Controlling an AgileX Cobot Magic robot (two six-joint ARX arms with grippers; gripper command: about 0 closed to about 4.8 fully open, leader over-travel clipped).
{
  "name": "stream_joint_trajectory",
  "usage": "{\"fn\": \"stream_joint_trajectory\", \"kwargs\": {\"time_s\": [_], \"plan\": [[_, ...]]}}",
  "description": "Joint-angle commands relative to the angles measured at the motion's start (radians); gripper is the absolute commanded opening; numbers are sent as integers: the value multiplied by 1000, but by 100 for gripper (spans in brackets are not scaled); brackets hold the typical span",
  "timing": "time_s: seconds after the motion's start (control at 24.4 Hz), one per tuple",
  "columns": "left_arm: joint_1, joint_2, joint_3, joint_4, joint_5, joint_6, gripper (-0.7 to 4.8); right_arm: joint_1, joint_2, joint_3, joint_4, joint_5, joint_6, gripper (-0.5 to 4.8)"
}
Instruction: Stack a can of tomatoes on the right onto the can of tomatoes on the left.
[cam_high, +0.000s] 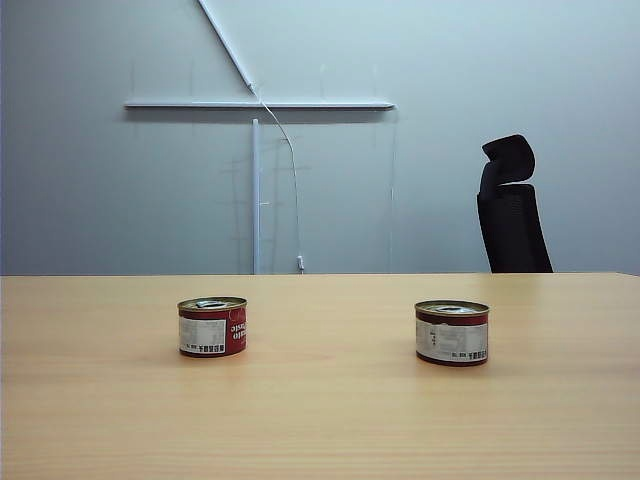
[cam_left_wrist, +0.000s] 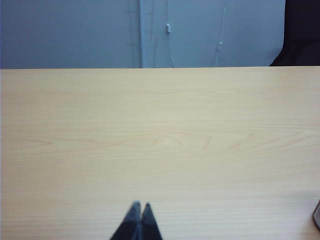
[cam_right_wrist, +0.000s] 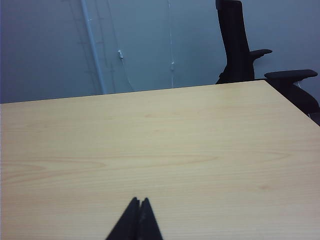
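Nothing started: right can (cam_high: 452, 333), left can (cam_high: 212, 326) well apart on table (cam_high: 320, 420). Left gripper (cam_left_wrist: 139, 209), right gripper (cam_right_wrist: 139, 204) closed, empty. Next, likely: right gripper opens, reaches right can.

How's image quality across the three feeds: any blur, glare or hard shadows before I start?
Exterior view: even, soft light, both cans sharp, left can and right can casting only faint shadows on the table. Left wrist view: table sharp, closed left pincer blurred. Right wrist view: likewise, closed right pincer out of focus, chair dark, no glare.
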Motion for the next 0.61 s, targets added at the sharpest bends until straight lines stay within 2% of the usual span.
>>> {"fn": "stream_joint_trajectory", "kwargs": {"time_s": [0.04, 0.41, 0.53, 0.61], "plan": [[1, 2, 3, 13, 2, 5, -2, 0, -2, -4, 18, 2, 0, -5], [-3, 2, 3, 13, 2, 5, -2, 0, -2, -4, 19, 4, 0, -5], [-97, 19, 3, 14, -7, 5, -2, 1, -2, -4, 40, 1, 50, -5], [-207, 70, 3, 18, -6, 5, -2, 1, -2, 1, 63, 0, 159, -4]]}}
